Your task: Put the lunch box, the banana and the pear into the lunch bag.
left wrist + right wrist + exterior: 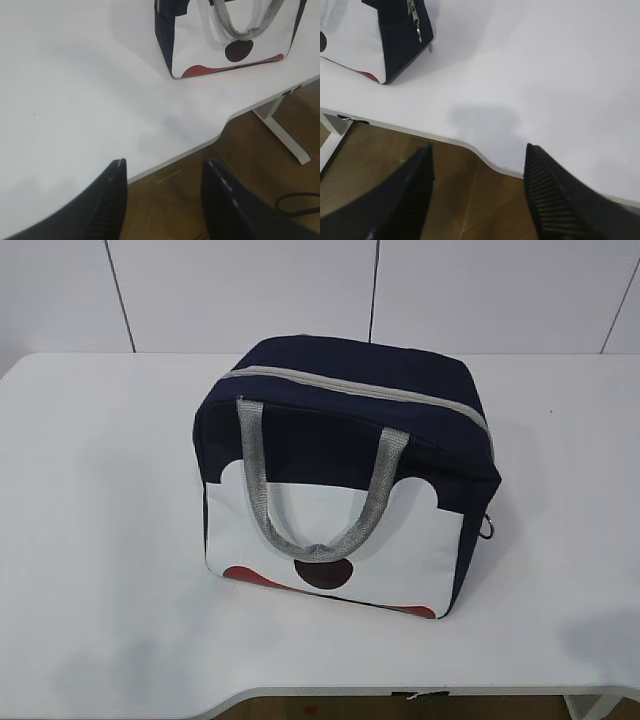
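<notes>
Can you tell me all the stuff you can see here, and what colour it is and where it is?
lunch bag: one, navy blue with a white front panel bearing red and dark shapes, standing in the middle of the table, zipper shut.
handle: one in view, grey webbing, hanging down over the white panel.
zipper: one, grey, running across the top of the bag.
metal ring: one, silver, at the bag's right end.
table: one, white, under the bag.
floor: brown wood, below the table edge.
lunch box, banana, pear: none in view.
left gripper: one, black, open, at the table's front edge, holding nothing.
right gripper: one, black, open, at the table's front edge, holding nothing.
</notes>
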Tool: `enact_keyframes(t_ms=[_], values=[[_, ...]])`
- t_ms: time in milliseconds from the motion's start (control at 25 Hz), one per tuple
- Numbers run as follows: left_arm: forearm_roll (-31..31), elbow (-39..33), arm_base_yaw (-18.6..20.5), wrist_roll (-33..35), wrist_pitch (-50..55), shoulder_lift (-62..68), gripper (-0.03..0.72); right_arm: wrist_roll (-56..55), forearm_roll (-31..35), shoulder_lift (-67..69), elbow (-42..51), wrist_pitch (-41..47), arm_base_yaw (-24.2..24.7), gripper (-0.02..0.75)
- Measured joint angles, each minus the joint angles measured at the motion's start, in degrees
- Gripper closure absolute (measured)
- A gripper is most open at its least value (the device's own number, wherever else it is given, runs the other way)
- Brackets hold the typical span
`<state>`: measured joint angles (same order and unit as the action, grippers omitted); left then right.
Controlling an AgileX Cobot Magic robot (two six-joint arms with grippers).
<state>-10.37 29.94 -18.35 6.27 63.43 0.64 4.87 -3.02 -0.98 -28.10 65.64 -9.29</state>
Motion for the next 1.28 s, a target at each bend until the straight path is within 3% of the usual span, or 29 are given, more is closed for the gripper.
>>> enact_keyframes(t_ms=[360,600,1280], values=[[0.3,0.0,0.2,-0.1,0.0,0.0,0.319,-0.4,0.0,0.0,0.0,0.0,0.0,0.275],[0.4,0.0,0.2,-0.2,0.0,0.0,0.232,-0.6,0.0,0.0,0.1,0.0,0.0,0.275],[0.5,0.0,0.2,-0.2,0.0,0.0,0.225,-0.9,0.0,0.0,0.1,0.0,0.0,0.275]])
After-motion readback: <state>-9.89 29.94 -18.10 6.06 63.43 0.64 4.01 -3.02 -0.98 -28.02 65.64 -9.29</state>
